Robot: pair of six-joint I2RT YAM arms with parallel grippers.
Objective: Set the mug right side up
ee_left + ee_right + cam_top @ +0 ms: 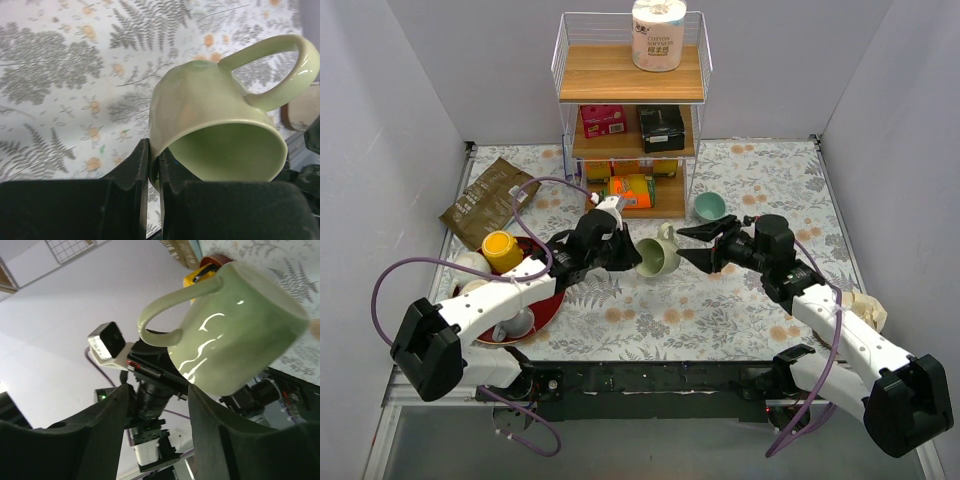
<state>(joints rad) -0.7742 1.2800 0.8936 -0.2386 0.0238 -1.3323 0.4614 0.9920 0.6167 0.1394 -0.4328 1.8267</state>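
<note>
Over the middle of the tabletop (740,310), my right end effector (692,247) hangs spread wide. My left end effector (628,253) pinches the rim of the green mug (658,258), tipped sideways between them, handle toward the far edge.

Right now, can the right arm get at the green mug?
Probably yes. The right gripper is open and faces the mug with nothing between them; the left gripper pinches the far rim, leaving the near side free.
</note>
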